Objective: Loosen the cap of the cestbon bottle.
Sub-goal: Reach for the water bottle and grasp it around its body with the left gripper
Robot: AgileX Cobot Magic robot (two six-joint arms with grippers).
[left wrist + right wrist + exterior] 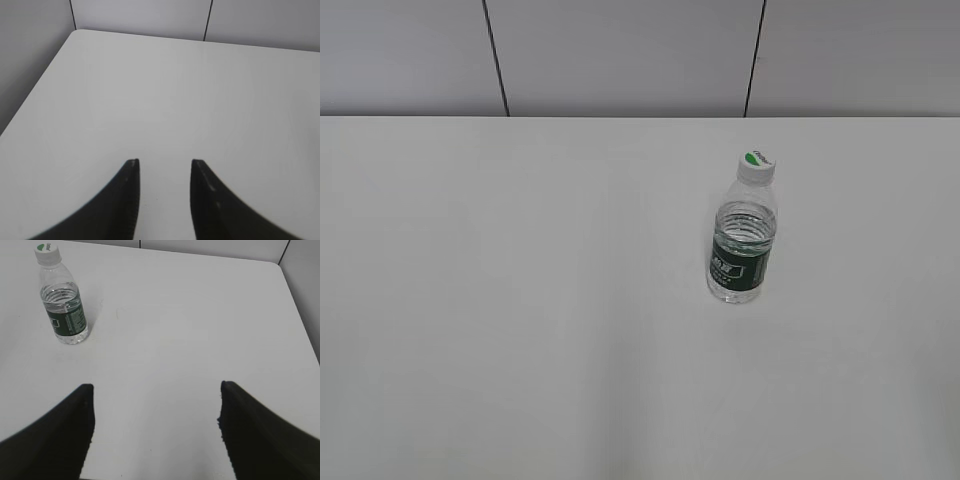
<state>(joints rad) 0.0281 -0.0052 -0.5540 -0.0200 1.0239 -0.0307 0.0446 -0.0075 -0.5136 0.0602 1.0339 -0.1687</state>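
Observation:
The cestbon bottle stands upright on the white table, right of centre, clear and ribbed with a dark green label. Its white cap with a green mark sits on top. In the right wrist view the bottle and its cap are at the far upper left, well away from my right gripper, which is wide open and empty. My left gripper is partly open over bare table, nothing between its fingers. Neither arm shows in the exterior view.
A grey panelled wall runs behind the table's far edge. The left wrist view shows the table's left edge and rounded far corner; the right wrist view shows its right edge.

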